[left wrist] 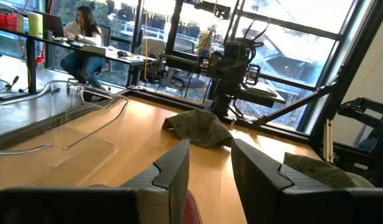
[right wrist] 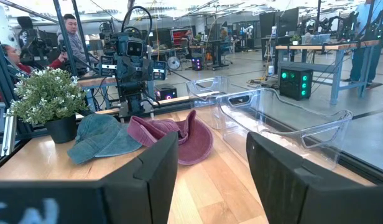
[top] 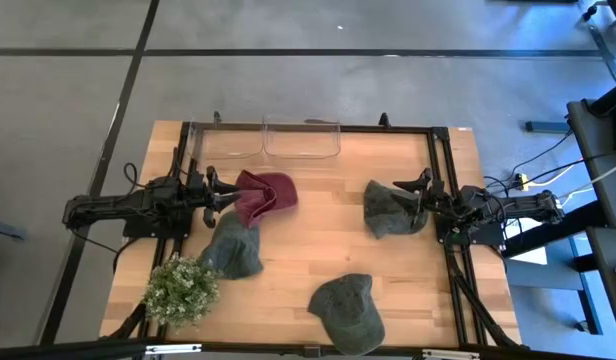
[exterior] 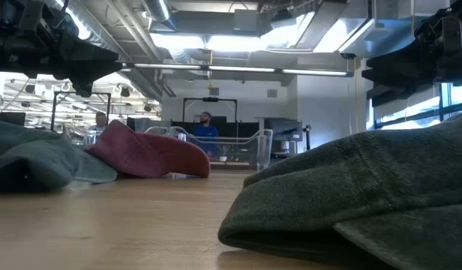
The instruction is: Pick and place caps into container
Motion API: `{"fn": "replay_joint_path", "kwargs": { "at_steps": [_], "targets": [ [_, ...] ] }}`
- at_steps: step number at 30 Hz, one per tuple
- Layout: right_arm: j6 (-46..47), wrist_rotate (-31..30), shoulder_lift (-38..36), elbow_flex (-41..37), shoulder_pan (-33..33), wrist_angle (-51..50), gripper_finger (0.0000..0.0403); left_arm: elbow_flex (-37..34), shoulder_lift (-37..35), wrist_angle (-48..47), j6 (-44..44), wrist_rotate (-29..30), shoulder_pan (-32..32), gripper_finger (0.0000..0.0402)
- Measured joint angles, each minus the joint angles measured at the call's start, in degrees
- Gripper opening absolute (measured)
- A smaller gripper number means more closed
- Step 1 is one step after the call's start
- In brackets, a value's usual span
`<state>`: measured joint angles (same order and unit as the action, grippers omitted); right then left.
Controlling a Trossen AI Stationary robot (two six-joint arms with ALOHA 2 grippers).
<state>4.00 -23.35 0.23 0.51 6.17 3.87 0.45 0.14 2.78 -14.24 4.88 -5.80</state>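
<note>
Near edge: we see a dark grey-green cap (top: 348, 311) on the wood table (top: 308, 250) by the front rail, soft fabric w/ a brim. In the low view it fills the lower right as coarse weave.
Plant: bushy green plant (top: 179, 290) in a dark pot, front-left corner.
Left side caps: a grey-green cap (top: 234, 247) lies just beside the plant. Touching its far side is the maroon cap (top: 265, 195), floppy, crown folded open.
Left arm: stretched flat from the left rail, wrist level. Left gripper (top: 226, 195) sits at the maroon cap's edge, above it. Its fingers (left wrist: 173, 174) stand apart w/ a moderate gap and we see nothing held between them.
Right arm: mirrors it, reaching in from the right rail. Right gripper (top: 406, 190) hangs over the fourth cap (top: 391, 211), grey-green, mid-right of the table. Its fingers (right wrist: 157, 165) are partly open, nothing between.
Container: clear plastic bin (top: 301, 139) w/ low walls & rounded corners, at the table's far edge, centre. A 2nd clear bin (top: 226, 140) sits next to it on the left. No cap inside either.
Surface: pale wood planks, black metal frame round the edge.
Room: grey floor w/ dark lines; beyond, desks, big windows, ceiling ducts, and ppl seated at workstations.
</note>
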Motion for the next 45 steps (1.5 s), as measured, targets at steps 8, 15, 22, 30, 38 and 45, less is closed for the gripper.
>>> {"fn": "replay_joint_path", "kwargs": {
  "at_steps": [8, 15, 22, 30, 38, 45],
  "targets": [
    [5.13, 0.02, 0.0, 0.0, 0.0, 0.27, 0.0191, 0.02, 0.0, -0.02, 0.0, -0.02, 0.02, 0.0116],
    [14.86, 0.04, 0.0, 0.0, 0.01, 0.3, 0.0191, 0.01, 0.0, -0.01, 0.0, 0.0, 0.0, 0.0116],
    [18.05, -0.38, 0.02, 0.0, 0.0, 0.6, 0.0191, 0.02, 0.0, 0.0, 0.0, -0.02, 0.0, 0.0116],
    [13.29, -4.31, 0.0, 0.0, 0.0, 0.6, 0.0191, 0.0, 0.0, -0.02, 0.0, 0.0, 0.0, 0.0116],
    [15.32, -1.1, 0.0, 0.0, 0.0, 0.6, 0.0196, 0.01, 0.0, -0.02, 0.0, -0.01, 0.01, 0.0116],
    [17.3, 2.93, 0.04, 0.0, -0.02, 1.82, 0.0267, 0.01, 0.0, -0.01, 0.0, -0.01, 0.02, 0.0116]
  ]
}}
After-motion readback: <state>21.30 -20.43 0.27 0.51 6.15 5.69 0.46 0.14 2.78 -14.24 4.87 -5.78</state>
